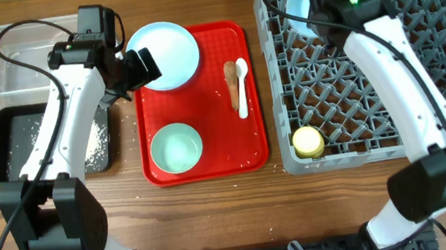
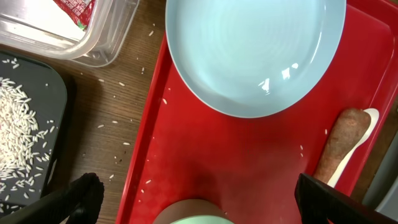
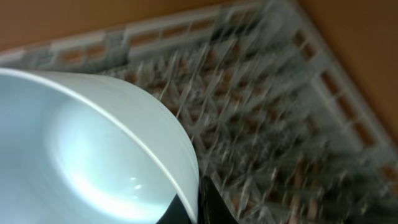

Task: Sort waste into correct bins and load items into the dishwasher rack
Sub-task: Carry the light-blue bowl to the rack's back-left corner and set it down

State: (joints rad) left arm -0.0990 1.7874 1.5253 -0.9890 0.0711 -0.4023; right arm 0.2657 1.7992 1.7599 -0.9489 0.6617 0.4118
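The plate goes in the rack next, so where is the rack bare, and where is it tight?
Bare: the rack between the yellow cup in its near-left corner and the bowl at far left, and the far-right stretch beyond the right arm. Tight: that far-left corner, where the right gripper holds the bowl.

A flat red serving tray (image 1: 214,118) (raised rim, rounded corners) lies near the middle of a brown wooden table (image 1: 217,218) with visible grain.
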